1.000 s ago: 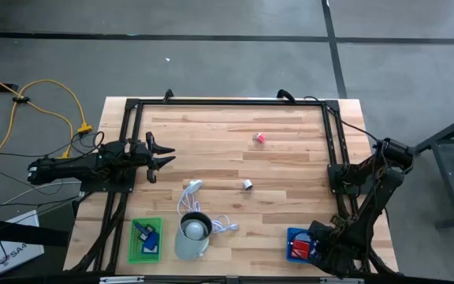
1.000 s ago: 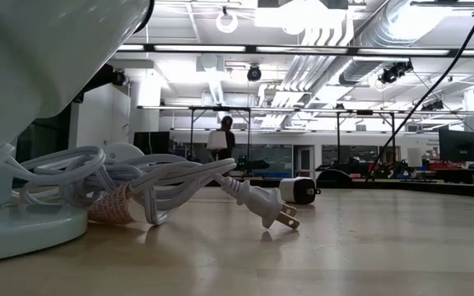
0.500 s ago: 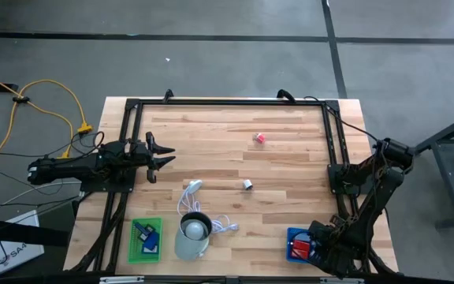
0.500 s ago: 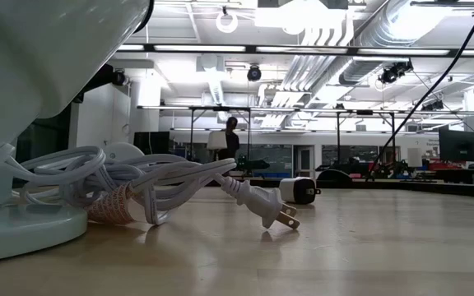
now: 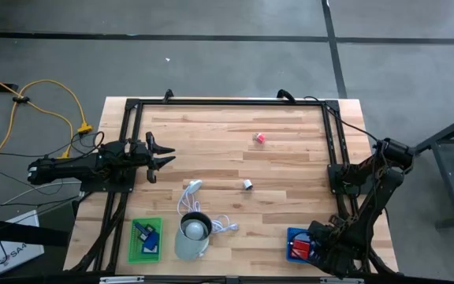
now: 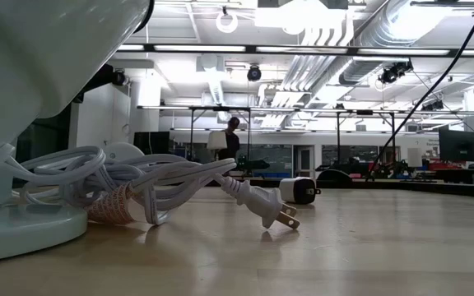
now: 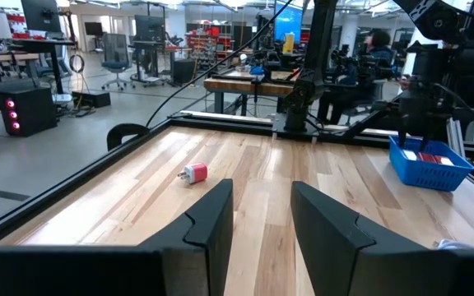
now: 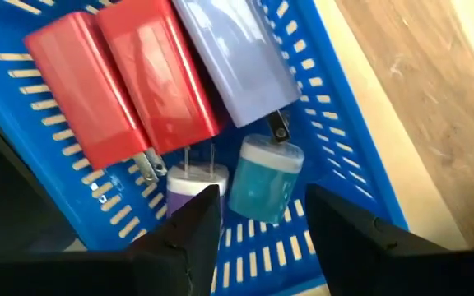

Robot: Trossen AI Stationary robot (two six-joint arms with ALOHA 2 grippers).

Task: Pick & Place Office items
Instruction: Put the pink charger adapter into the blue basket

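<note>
The right gripper (image 8: 253, 218) is hovering, fingers apart and empty, over the blue tray (image 8: 336, 123) holding red, lavender and cyan chargers (image 8: 263, 179). The left gripper (image 7: 260, 215) is waiting part-open across the table from that tray; a pink charger (image 5: 259, 139) is lying well away from it.

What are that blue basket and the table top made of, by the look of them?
The blue basket looks like moulded plastic: even colour, slotted walls and floor, a slight sheen. The table top looks like wood, pale planks with visible grain and seams, smooth enough to throw soft reflections in the low view, so probably sealed.
</note>
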